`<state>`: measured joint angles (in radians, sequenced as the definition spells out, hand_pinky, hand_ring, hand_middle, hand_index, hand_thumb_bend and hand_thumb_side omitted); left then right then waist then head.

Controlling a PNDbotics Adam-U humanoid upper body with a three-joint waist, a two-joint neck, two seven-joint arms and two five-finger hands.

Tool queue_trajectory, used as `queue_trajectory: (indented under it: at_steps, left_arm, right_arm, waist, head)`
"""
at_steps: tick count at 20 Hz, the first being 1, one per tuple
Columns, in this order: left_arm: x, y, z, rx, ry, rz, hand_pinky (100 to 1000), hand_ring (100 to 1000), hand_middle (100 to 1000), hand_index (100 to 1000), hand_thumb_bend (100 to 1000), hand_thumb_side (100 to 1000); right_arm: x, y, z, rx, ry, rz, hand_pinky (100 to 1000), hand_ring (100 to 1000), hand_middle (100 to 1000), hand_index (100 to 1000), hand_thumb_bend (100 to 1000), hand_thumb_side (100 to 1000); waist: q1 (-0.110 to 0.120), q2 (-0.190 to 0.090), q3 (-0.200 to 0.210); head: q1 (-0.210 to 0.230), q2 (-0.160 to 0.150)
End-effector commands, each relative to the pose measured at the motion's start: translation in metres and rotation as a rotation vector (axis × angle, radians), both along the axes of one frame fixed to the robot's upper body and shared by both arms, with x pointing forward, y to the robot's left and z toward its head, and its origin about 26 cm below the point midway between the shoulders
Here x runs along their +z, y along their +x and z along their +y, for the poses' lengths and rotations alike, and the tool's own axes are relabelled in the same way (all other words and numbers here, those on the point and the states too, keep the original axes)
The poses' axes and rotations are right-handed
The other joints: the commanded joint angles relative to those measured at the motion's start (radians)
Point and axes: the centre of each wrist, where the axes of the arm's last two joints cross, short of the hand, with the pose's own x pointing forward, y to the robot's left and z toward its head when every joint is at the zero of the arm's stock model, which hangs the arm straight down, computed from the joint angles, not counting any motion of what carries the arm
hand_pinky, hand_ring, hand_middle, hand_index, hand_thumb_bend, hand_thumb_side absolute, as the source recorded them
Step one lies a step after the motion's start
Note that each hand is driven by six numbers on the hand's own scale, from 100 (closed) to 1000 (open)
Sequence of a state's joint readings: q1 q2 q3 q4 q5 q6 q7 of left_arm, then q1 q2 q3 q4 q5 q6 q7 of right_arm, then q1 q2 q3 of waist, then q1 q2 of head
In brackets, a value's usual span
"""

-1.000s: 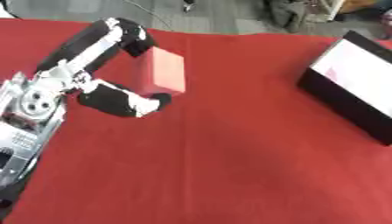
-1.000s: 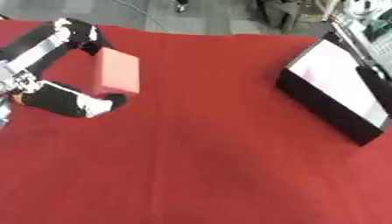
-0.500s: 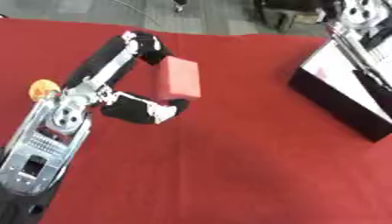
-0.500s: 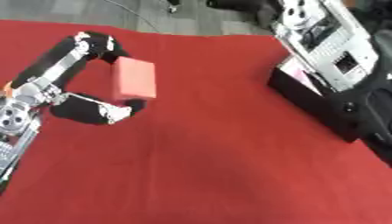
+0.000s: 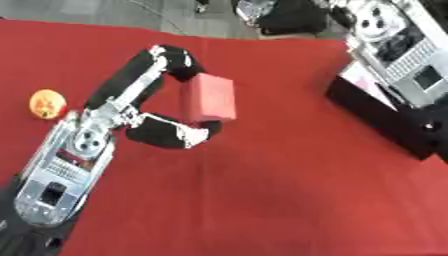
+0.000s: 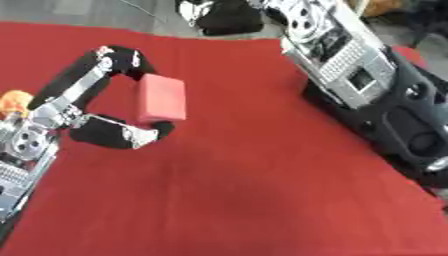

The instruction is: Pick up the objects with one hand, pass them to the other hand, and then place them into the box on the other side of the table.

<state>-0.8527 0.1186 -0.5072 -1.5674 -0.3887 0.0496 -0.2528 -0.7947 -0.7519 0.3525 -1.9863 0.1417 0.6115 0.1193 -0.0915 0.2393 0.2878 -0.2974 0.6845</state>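
A small round orange-and-yellow object (image 5: 47, 103) lies on the red cloth-covered table (image 5: 262, 190) at the far left, well apart from the pink rectangular block (image 5: 208, 98) and on the outer side of the silver-and-black left arm (image 5: 74, 150). That arm comes in from the lower left corner and bends toward the block.

The robot's left hand (image 5: 166, 132) grasps the pink block, black fingers curled over its upper left edge and the black-and-white thumb pressed under its lower edge, so that the block stands upright between them (whether its lower edge clears the cloth cannot be told). The block sits left of the table's centre, well apart from the box.

To the right of the block lies a broad stretch of bare red cloth. Beyond it, at the right edge of the table, stands the black open box (image 5: 385, 125), its pale pink inside partly showing in the left eye view.

Over the box reaches the robot's right arm (image 6: 337, 55), a silver-and-black forearm coming in from the right edge and pointing toward the table's far edge. The right hand (image 6: 420, 142) shows at the top of the picture, by the table's far edge, and whether its fingers are open or curled cannot be told.
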Motion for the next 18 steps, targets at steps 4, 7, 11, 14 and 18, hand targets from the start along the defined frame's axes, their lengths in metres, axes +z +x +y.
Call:
queue_trajectory:
  at_steps: [4, 7, 11, 14, 18]
  left_arm:
    - [0.002, -0.005, -0.007, -0.022, -0.002, -0.038, 702, 596, 531, 460, 100, 103]
    - [-0.001, -0.004, -0.006, 0.012, 0.009, -0.06, 686, 582, 524, 458, 100, 100]
    - [-0.011, 0.002, -0.003, 0.082, 0.031, -0.073, 678, 574, 511, 455, 100, 100]
    - [-0.018, 0.007, -0.001, 0.105, 0.037, -0.071, 678, 574, 512, 455, 100, 100]
    - [-0.021, 0.01, 0.002, 0.113, 0.029, -0.067, 679, 574, 511, 454, 100, 100]
  right_arm:
    - [0.003, -0.005, 0.012, 0.042, -0.039, -0.011, 805, 756, 912, 827, 188, 315]
    - [0.005, -0.005, 0.011, 0.051, -0.051, -0.009, 800, 756, 909, 832, 247, 252]
    - [0.016, -0.006, 0.003, 0.065, -0.082, -0.007, 799, 762, 899, 844, 312, 202]
    - [0.025, -0.007, -0.004, 0.087, -0.133, 0.004, 805, 777, 893, 852, 334, 168]
    - [0.03, -0.007, -0.009, 0.112, -0.242, 0.034, 814, 798, 887, 860, 347, 148]
  waist:
    - [0.004, -0.022, 0.002]
    - [0.003, -0.022, 0.001]
    - [0.002, -0.023, -0.004]
    - [0.002, -0.022, -0.008]
    - [0.004, -0.02, -0.013]
  head:
    - [-0.003, 0.002]
    - [0.004, 0.002]
    - [0.014, 0.007]
    - [0.017, 0.009]
    - [0.016, 0.013]
